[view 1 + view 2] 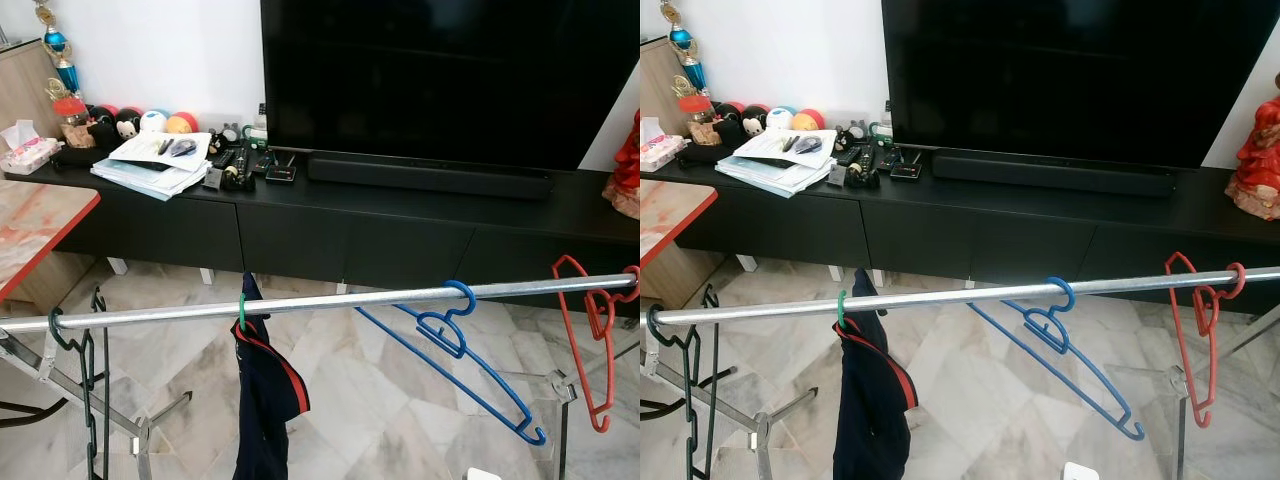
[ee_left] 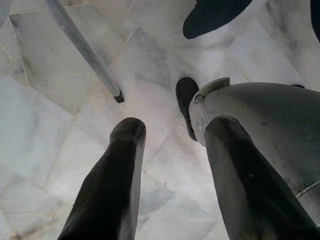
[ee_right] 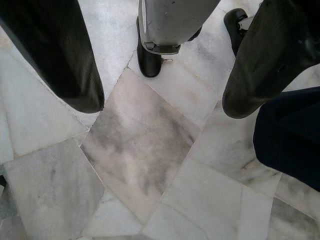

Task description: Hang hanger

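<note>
A blue hanger [image 1: 455,345] and a red hanger [image 1: 590,340] already hung by their hooks on the steel rail [image 1: 330,301], with a dark garment [image 1: 262,400] on a green hook and a dark hanger [image 1: 85,365] at the rail's left end, so the hanging looked probably finished. The left end effector [image 2: 172,185] and right end effector [image 3: 165,65] pointed at the marble floor [image 3: 140,165], fingers spread, holding nothing. No writing was legible.
</note>
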Robot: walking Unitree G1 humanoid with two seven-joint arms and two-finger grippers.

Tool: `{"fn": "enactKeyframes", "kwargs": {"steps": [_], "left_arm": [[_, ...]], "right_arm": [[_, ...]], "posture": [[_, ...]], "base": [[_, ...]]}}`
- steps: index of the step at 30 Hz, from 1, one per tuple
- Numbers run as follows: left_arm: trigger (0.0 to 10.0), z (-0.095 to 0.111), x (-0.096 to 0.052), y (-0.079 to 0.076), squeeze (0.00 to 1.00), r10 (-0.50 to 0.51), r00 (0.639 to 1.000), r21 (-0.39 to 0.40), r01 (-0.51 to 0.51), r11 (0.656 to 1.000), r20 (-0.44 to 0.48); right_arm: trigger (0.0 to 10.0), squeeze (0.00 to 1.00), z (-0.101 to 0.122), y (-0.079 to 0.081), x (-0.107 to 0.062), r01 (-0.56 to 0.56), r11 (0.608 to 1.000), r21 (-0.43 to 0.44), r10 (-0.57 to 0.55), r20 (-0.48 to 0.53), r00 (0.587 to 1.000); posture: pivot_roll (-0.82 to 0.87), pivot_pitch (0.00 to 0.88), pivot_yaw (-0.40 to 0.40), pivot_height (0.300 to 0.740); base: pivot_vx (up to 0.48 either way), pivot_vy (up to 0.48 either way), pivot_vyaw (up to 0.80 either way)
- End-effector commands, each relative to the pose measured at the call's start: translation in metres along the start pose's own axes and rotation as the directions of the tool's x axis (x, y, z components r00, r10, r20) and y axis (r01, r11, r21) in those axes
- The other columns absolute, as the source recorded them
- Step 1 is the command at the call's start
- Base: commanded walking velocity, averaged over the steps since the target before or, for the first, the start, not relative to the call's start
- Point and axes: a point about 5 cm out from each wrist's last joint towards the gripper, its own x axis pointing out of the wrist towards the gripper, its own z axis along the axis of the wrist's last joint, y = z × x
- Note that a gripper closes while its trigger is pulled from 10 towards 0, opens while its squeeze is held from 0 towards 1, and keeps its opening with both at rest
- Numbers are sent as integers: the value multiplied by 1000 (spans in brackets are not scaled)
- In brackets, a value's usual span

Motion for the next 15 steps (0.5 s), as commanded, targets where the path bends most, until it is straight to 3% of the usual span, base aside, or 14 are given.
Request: {"fn": "enactKeyframes", "kwargs": {"steps": [1, 15], "left_arm": [[10000, -7, -1, 0, 0, -5, 999, 12, 6, 1000, -35], [10000, -7, -1, 0, 0, -6, 999, 9, 6, 1000, -34]], "right_arm": [[10000, 0, -3, -3, -1, 7, 1000, -3, -7, -7, 1000], [10000, 0, -4, 0, -1, 1, 1000, -26, -1, -8, 1000]], "posture": [[21, 32, -12, 740], [25, 31, -10, 740]], "base": [[-244, 0, 0], [-260, 0, 0]]}}
